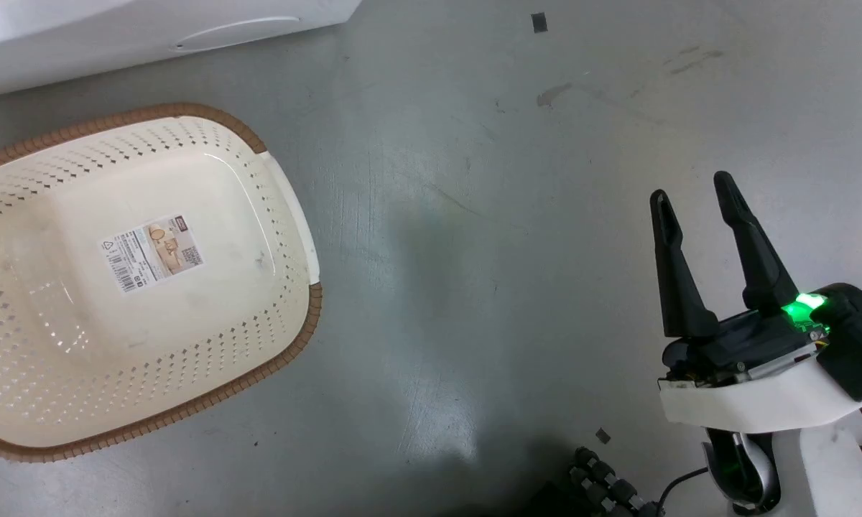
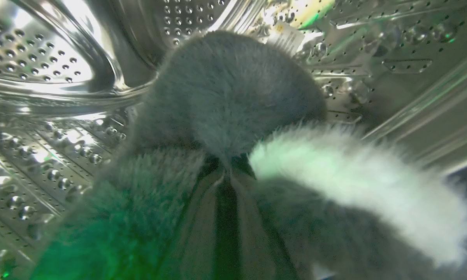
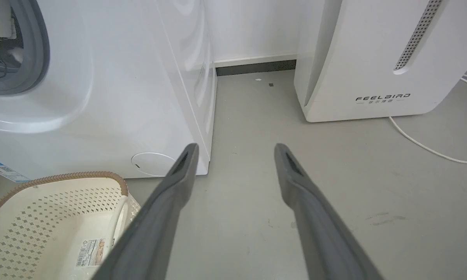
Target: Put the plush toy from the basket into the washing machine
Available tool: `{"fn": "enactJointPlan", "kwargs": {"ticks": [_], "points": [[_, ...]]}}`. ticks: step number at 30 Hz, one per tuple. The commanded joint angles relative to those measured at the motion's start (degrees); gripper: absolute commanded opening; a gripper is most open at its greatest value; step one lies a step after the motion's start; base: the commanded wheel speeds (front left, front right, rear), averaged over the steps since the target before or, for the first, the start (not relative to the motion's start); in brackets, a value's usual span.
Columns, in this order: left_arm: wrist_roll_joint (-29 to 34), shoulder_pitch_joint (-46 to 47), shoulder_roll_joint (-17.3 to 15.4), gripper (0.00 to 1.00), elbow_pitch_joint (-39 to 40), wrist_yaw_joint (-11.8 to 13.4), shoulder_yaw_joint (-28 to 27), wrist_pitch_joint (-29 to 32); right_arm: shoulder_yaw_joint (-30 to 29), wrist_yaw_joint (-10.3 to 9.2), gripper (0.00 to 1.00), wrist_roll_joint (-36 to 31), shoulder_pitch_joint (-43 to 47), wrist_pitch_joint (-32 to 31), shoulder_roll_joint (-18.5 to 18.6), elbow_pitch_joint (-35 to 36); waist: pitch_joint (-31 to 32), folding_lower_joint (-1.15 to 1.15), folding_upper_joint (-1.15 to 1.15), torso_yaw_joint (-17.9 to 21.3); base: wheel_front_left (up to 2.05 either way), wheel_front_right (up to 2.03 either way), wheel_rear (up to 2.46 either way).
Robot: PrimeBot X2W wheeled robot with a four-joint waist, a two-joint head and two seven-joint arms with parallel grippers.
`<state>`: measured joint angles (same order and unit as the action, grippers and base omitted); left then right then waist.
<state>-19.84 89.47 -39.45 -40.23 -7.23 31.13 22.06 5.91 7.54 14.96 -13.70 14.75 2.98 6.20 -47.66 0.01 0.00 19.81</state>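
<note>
Plush toy (image 2: 233,85) is inside the washing machine (image 3: 140,97), lying on the drum (image 2: 35,58) (grey fur, one white strip). Left gripper (image 2: 223,165) is in there too, pinched onto the fur. Right gripper (image 1: 691,185) is outside the machine, fingers spread, over the floor (image 1: 510,215). Basket (image 1: 187,109) sits just in front of the machine.
</note>
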Motion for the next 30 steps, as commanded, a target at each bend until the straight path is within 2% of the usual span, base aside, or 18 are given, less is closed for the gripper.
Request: {"fn": "enactJointPlan", "kwargs": {"ticks": [1,5,9,10,11,16,22,30], "points": [[-1.1,-1.4,-1.0,0.00,-1.4,-0.2,1.4,1.4,0.1,-0.05,1.00,0.2,-1.1,0.2,-0.1,0.4,-0.1,-0.01,0.00,0.0,0.00,0.00,0.00],[-5.9,-1.1,-2.8,0.00,-1.1,-0.2,5.7,2.1,0.0,-0.05,1.00,0.3,-1.3,0.2,-0.1,0.3,-0.4,-0.01,0.00,-0.2,0.00,0.00,0.00],[-8.2,-0.5,-4.1,0.00,-1.3,-0.2,8.0,-0.6,-0.1,-0.05,1.00,0.1,-1.6,0.2,-0.1,0.1,0.0,-0.01,0.00,-0.7,0.00,0.00,0.00],[-8.3,-0.3,-4.2,0.31,-1.6,-0.2,8.3,-1.9,-0.2,-0.05,1.00,0.0,-1.7,0.2,-0.1,0.1,0.2,-0.01,0.00,-0.8,0.00,0.00,0.00],[-8.2,-0.2,-4.1,1.00,-2.1,-0.2,8.5,-3.1,-0.2,-0.05,1.00,-0.2,-1.8,0.2,-0.1,0.1,0.5,-0.01,0.00,-1.1,0.00,0.00,0.00],[-8.9,-1.3,-2.0,1.00,-4.9,-0.2,9.6,-9.4,-1.0,-0.05,1.00,-1.5,-1.8,0.2,-0.1,-0.4,3.1,-0.01,0.00,-2.7,0.00,0.00,0.00],[-10.4,-6.1,1.6,1.00,-8.5,-0.2,10.3,-18.2,-1.9,-0.05,1.00,-3.2,-1.1,0.2,-0.1,-0.9,9.0,-0.01,0.00,-5.0,0.00,0.00,0.00],[-13.3,-15.6,7.0,1.00,-11.8,2.3,9.1,-30.4,-2.9,-0.05,1.00,-6.6,1.6,0.2,-0.1,-1.9,18.6,-0.01,0.00,-9.0,0.00,0.00,0.00]]}}
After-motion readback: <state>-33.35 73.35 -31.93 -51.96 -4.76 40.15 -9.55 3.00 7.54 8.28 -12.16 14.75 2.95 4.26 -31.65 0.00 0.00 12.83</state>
